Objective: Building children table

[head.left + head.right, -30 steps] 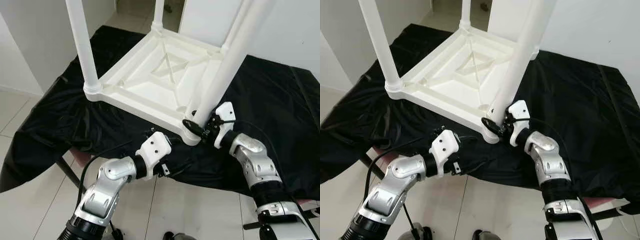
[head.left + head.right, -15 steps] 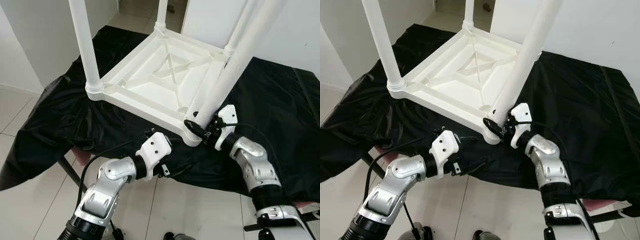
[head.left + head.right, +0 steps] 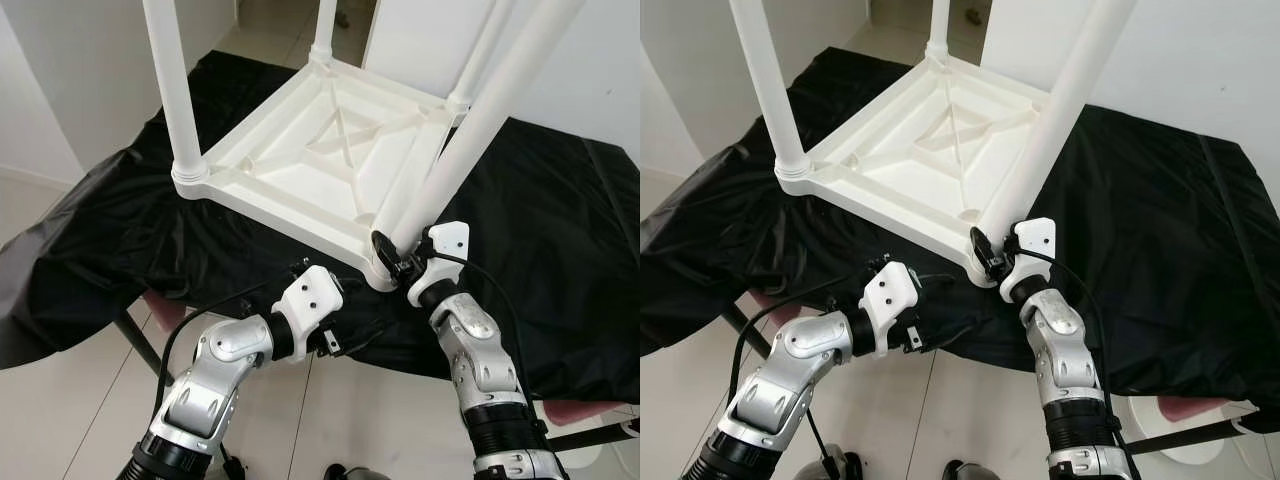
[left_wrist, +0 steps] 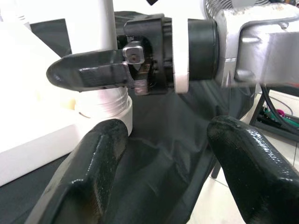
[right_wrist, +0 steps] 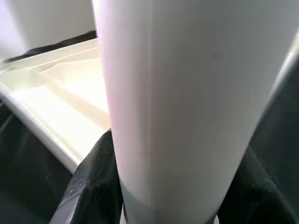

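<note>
Since the kids' table (image 3: 330,150) lies upside down on the black sheet (image 3: 560,230) mid-frame in the left eye view, its sockets face up, so the right gripper (image 3: 395,252) clamps the slanted leg (image 3: 470,130) low by the near corner socket, probably to seat it. Left gripper (image 3: 310,272) hovers lower center. Left wrist view: its fingers (image 4: 93,163) are spread wide, holding nothing. Right wrist view: dark fingers (image 5: 91,179) hug the leg both sides.

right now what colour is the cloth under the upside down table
Black and glossy, crumpled cloth; clearest in the left eye view.
</note>
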### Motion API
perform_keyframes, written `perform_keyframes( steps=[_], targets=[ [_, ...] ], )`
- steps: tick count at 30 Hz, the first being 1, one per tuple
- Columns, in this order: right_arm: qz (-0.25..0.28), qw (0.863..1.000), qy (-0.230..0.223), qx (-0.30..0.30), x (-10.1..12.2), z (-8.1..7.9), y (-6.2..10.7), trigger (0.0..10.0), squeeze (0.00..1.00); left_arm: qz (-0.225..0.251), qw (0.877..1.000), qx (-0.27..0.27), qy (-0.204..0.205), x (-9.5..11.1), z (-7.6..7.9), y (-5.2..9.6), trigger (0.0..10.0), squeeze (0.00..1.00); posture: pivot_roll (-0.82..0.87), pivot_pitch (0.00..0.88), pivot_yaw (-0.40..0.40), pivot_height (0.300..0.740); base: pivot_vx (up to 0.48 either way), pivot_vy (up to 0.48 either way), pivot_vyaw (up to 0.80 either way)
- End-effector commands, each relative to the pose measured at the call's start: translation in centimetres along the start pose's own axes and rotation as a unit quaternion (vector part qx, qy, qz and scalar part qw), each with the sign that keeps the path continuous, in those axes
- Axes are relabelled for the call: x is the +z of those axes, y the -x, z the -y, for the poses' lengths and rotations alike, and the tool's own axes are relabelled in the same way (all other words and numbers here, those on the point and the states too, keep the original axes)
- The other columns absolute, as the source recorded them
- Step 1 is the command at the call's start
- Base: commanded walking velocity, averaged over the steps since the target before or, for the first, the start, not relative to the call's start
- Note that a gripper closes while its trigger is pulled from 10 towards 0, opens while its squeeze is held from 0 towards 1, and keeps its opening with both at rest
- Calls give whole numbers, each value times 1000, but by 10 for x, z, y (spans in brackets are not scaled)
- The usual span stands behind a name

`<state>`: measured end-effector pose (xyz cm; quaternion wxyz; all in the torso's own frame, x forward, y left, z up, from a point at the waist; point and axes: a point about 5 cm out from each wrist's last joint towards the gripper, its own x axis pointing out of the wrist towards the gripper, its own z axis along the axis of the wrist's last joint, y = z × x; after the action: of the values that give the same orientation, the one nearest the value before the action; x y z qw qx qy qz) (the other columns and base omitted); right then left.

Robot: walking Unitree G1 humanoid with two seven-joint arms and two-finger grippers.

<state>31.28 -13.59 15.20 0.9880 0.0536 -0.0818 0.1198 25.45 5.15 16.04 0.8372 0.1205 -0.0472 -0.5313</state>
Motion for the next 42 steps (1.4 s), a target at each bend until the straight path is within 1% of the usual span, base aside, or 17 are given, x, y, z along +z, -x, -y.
perform_keyframes(
  steps=[1,3,8,9,16,18,19,21,22,23,27,28,29,30,34,36,42],
  targets=[
    [-26,997,-24,-71,-12,7,6,0,0,-4,999,40,3,-3,-5,0,10000,0,105,119,-111,740,0,0,0],
    [-31,992,-31,-120,-15,5,9,0,0,-5,999,49,-1,-3,-9,2,10000,0,110,115,-115,740,0,0,0],
    [-33,989,-38,-138,-16,5,9,0,0,-5,999,49,-2,-3,-9,3,10000,0,112,111,-113,740,0,0,0],
    [-33,991,-24,-126,-13,8,9,10000,0,-5,999,45,-1,-3,-6,3,10000,0,110,109,-113,740,0,0,0],
    [-30,993,-5,-114,-7,13,11,10000,0,-5,999,42,0,-4,-3,1,10000,0,110,106,-116,740,0,0,0],
    [-29,996,-2,-90,-5,11,11,10000,0,-3,999,42,1,-3,-3,1,10000,0,110,106,-117,740,0,0,0],
    [-27,998,-6,-63,-4,9,10,10000,1000,-2,999,43,2,-3,-3,0,10000,0,109,108,-119,740,0,0,0],
    [-27,998,-6,-63,-4,9,10,10000,1000,-2,999,43,2,-3,-3,0,10000,0,109,108,-119,740,0,0,0],
    [-23,1000,-3,-20,-1,11,10,10000,1000,-2,999,43,1,-3,-2,0,10000,0,110,109,-121,740,0,0,0],
    [-23,1000,-3,-20,-1,11,10,10000,1000,-2,999,43,1,-3,-2,0,10000,0,110,109,-121,740,0,0,0],
    [-27,999,10,40,2,18,11,10000,1000,-2,999,44,2,-3,-1,-1,10000,0,109,109,-121,740,0,0,0],
    [-37,996,19,76,2,20,12,10000,1000,-1,999,45,3,-3,-1,-1,10000,0,109,109,-121,740,0,0,0],
    [-37,996,19,76,2,20,12,10000,1000,-1,999,45,3,-3,-1,-1,10000,0,109,109,-121,740,0,0,0],
    [-55,989,44,129,1,25,14,10000,0,-1,999,44,3,-3,-1,-1,10000,0,110,109,-121,740,0,0,0],
    [-68,982,68,163,0,30,15,10000,0,-1,999,44,3,-3,-2,-1,10000,0,110,110,-120,740,0,0,0],
    [-76,972,90,204,-1,34,15,10000,0,-2,999,47,2,-3,-3,0,10000,0,110,112,-119,740,0,0,0],
    [-86,961,98,244,-3,39,9,10000,0,-2,999,48,2,-2,-4,1,10000,0,115,118,-115,740,0,0,0]
  ],
)
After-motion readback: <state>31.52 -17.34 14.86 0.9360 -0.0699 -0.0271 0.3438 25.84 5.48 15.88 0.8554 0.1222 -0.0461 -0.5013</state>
